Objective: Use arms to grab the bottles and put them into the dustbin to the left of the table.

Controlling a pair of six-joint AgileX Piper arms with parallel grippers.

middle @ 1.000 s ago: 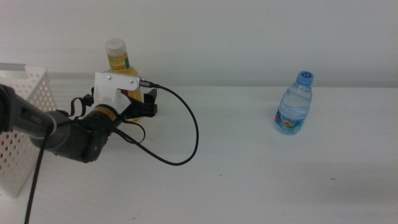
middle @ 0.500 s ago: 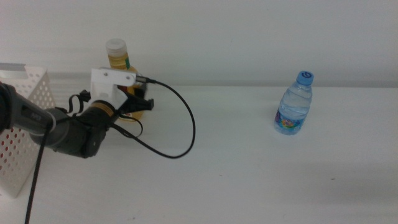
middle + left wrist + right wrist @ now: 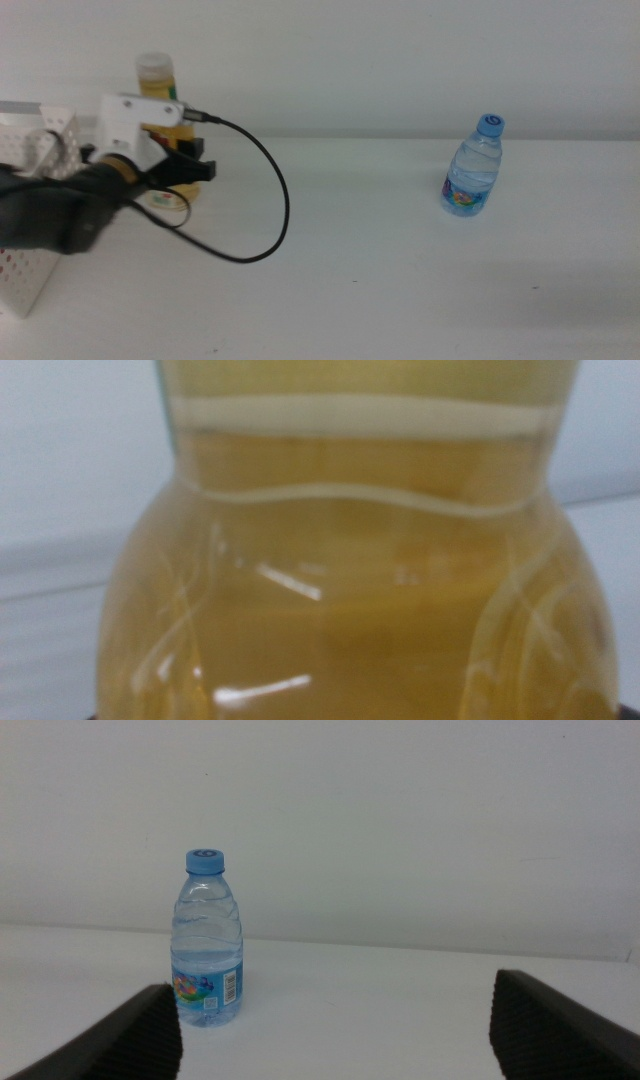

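One claw (image 3: 190,168), the left, grips the yellow juice bottle (image 3: 156,85) beside the white perforated dustbin (image 3: 40,135); I'd keep it upright until it's above the rim.

1. Yellow juice bottle (image 3: 155,75), upright, gripped by the left gripper (image 3: 185,168) just beside the white perforated dustbin (image 3: 35,135).
2. Clear blue-capped water bottle (image 3: 474,168) stands upright on the white surface (image 3: 400,260), well apart.

The juice bottle (image 3: 156,90) sits in the left gripper (image 3: 190,168), seemingly off the table (image 3: 400,260); the basket (image 3: 35,200) lies just left, the water bottle (image 3: 472,167) far right.
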